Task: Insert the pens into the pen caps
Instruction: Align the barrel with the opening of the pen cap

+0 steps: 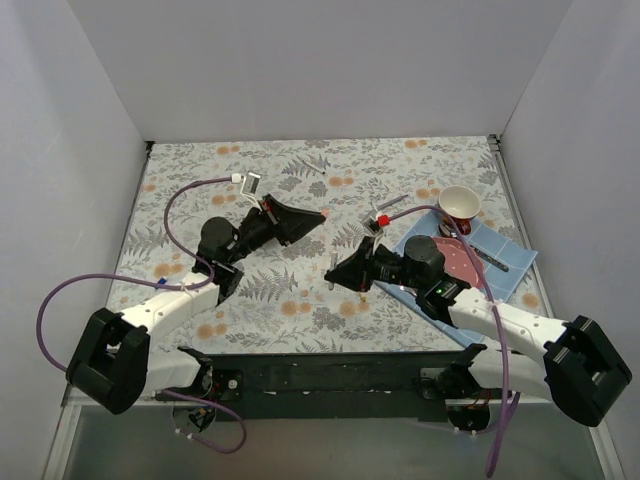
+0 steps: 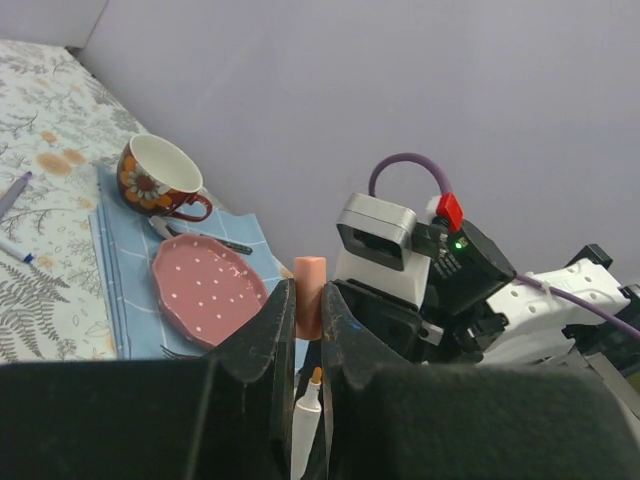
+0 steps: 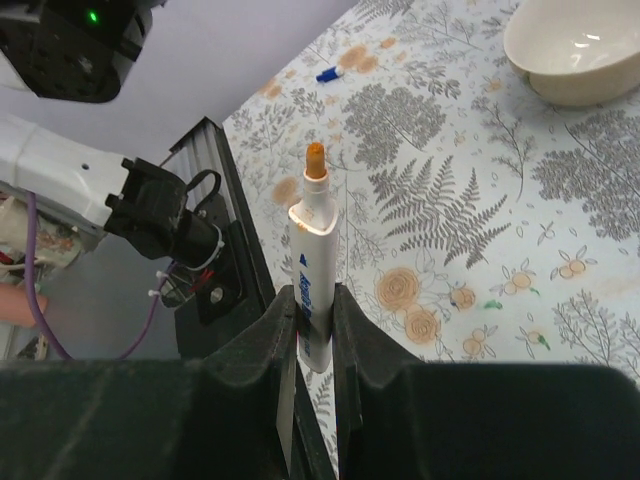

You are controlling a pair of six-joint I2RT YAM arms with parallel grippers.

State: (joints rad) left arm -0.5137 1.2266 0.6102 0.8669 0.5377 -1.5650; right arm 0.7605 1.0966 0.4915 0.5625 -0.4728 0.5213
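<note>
Orange pen (image 3: 313, 250) between right pincer (image 3: 313, 302) jaws

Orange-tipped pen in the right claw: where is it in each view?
Top external: orange-tipped pen at centre, in the right claw.
Left wrist: pen bottom centre, tip just below the orange-pink cap.
Right wrist: pen centre, tip up.
Shared landmark: the floral cloth.

The table (image 1: 330, 450) is covered from wall to wall by a pale cloth (image 1: 300, 180) printed with grey ferns and orange flowers. A blue checked mat (image 1: 510, 262) lies askew on the cloth at the right. Just left of the mat lie a purplish pen (image 2: 14, 193) and a blue-tipped pen (image 2: 17, 251), slightly apart. The right wrist view shows a pale bowl (image 3: 575, 50) standing on the cloth.
</note>
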